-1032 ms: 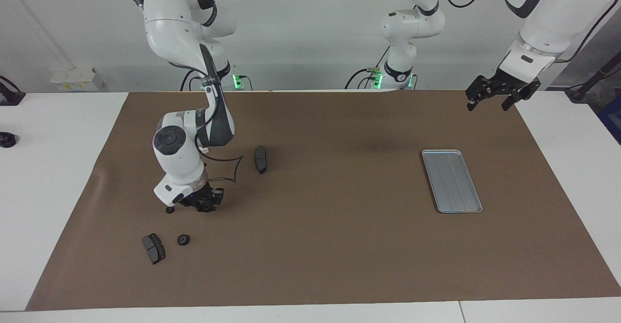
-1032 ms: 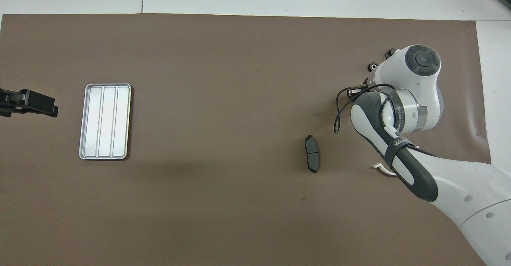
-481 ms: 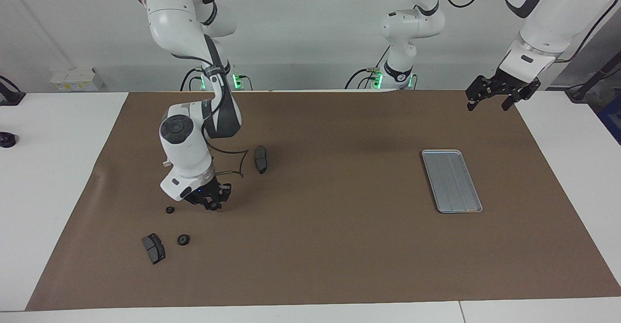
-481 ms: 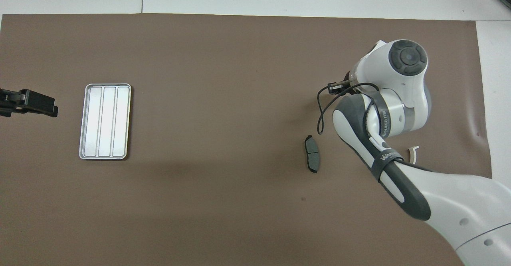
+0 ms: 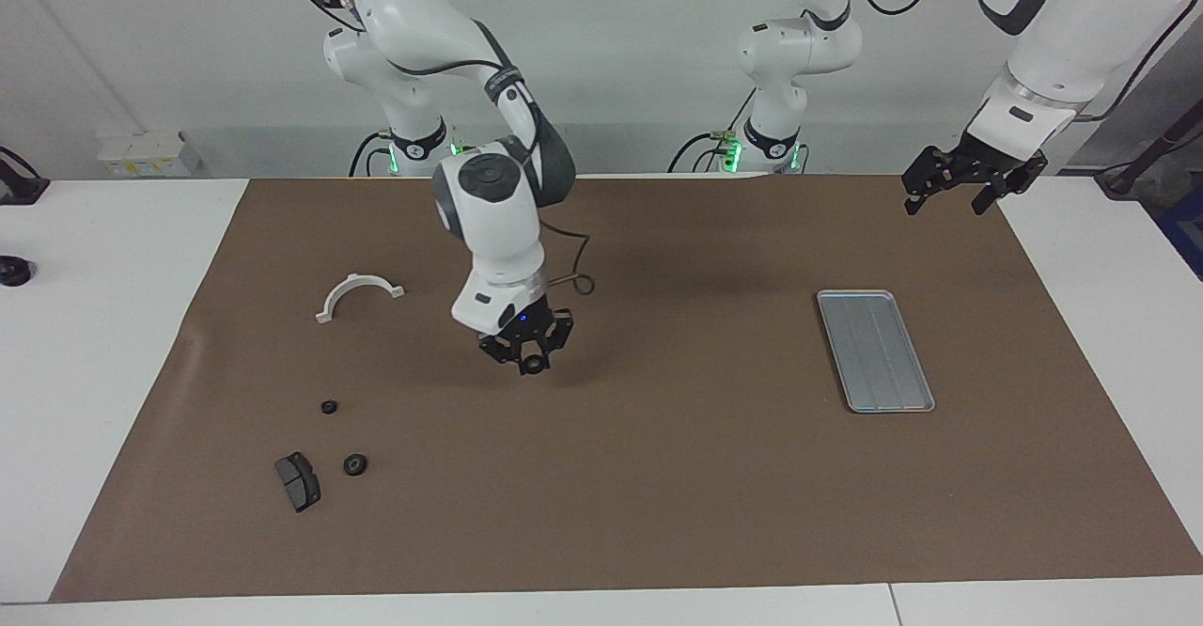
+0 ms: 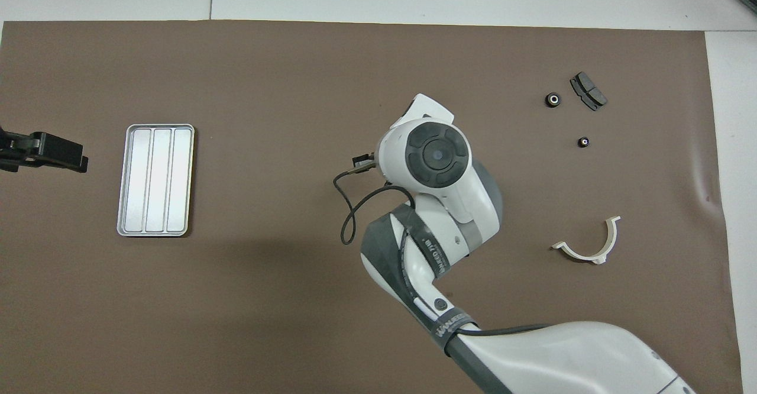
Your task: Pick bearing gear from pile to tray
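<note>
Between right tool's [image 5: 532, 355] fingers, black ring [image 5: 533, 363].

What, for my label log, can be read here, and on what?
Dark band on the right arm: white lettering, too blurred to read.
Strap on the same arm: white lettering, too blurred to read.
Tray, ring in the right gripper, left gripper: no text visible.

High facing camera, steep overhead, shared table [image 5: 658, 476]
</note>
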Robot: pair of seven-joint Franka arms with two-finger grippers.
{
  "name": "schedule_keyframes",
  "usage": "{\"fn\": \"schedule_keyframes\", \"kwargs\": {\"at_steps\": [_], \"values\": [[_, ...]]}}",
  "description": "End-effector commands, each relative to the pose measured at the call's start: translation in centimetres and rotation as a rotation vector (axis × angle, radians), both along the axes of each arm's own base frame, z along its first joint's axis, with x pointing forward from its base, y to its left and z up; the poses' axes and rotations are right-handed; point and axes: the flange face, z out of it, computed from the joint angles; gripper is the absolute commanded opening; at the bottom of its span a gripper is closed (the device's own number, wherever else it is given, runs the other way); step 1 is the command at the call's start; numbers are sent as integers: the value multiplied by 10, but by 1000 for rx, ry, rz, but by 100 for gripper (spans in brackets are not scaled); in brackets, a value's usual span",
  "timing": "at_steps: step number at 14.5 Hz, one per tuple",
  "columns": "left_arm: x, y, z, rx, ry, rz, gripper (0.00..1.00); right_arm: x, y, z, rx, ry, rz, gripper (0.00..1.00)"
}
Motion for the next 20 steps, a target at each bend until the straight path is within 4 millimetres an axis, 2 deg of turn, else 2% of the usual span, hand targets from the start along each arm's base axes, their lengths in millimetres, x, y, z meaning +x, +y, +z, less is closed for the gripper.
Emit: {"fn": "schedule_keyframes", "kwargs": {"at_steps": [1,2,4,5,7,8,9,10,12,14,15,17,19,20], "values": [[3,-6,7,21,-39,-27,100,-17,53,-41,64,-42,-1,0],[5,-12,9,19,-58,-37,100,-23,69,-59,71,-42,9,0],[12,-15,4,12,-93,-38,100,-16,97,-61,97,-66,26,0],[21,-17,-10,10,-81,-34,100,-18,109,-65,107,-69,29,0],[40,-25,-38,2,-82,11,100,-20,117,-61,127,-73,3,0],[50,-33,-54,-2,-83,69,100,-29,127,-60,139,-72,2,27],[56,-48,-71,-5,-85,115,100,-34,133,-59,150,-69,-15,72],[59,-58,-83,-11,-101,141,100,-35,134,-58,154,-62,-37,85],[63,-67,-102,-17,-111,184,100,-34,133,-58,164,-52,-85,99],[64,-73,-119,-23,-130,221,100,-27,125,-56,160,-53,-104,100],[61,-86,-131,-29,-136,247,100,-18,115,-49,150,-59,-114,100],[55,-119,-152,-46,-154,320,100,8,77,-35,119,-57,-162,100],[57,-154,-185,-1,-135,323,100,32,45,-30,82,-45,-170,100],[56,-170,-198,3,-146,389,100,48,17,-22,60,-45,-169,100]]}}
